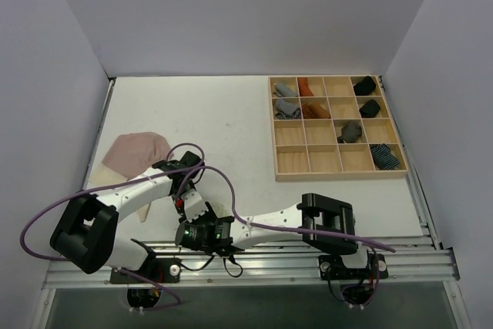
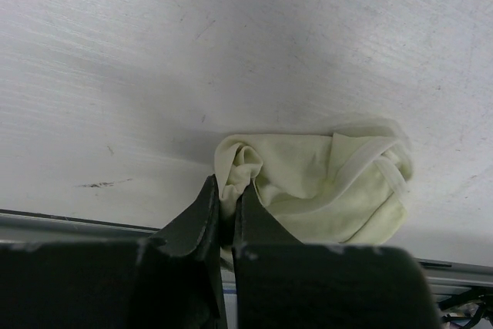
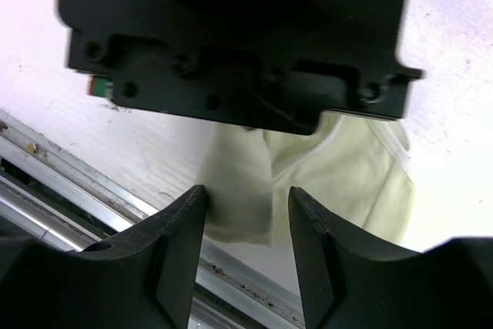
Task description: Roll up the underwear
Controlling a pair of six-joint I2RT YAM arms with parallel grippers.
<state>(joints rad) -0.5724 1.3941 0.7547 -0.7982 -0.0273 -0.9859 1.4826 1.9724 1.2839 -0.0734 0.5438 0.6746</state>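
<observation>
The pale yellow-green underwear (image 2: 323, 182) lies bunched into a loose bundle near the table's front edge, seen in the top view as a pale patch (image 1: 197, 208). My left gripper (image 2: 229, 195) is shut on a fold at the bundle's left end. My right gripper (image 3: 246, 194) stands open just in front of the same underwear (image 3: 347, 175), with a flap of the cloth between its fingers and the left gripper's black body (image 3: 231, 36) right above. The dusty pink underwear (image 1: 137, 152) lies flat at the table's left side, apart from both grippers.
A wooden divider tray (image 1: 337, 171) stands at the back right with grey, rust, black and blue-striped rolls in several cells. The metal rail (image 3: 92, 182) at the table's front edge runs right under the bundle. A purple cable (image 1: 223, 182) loops over the arms.
</observation>
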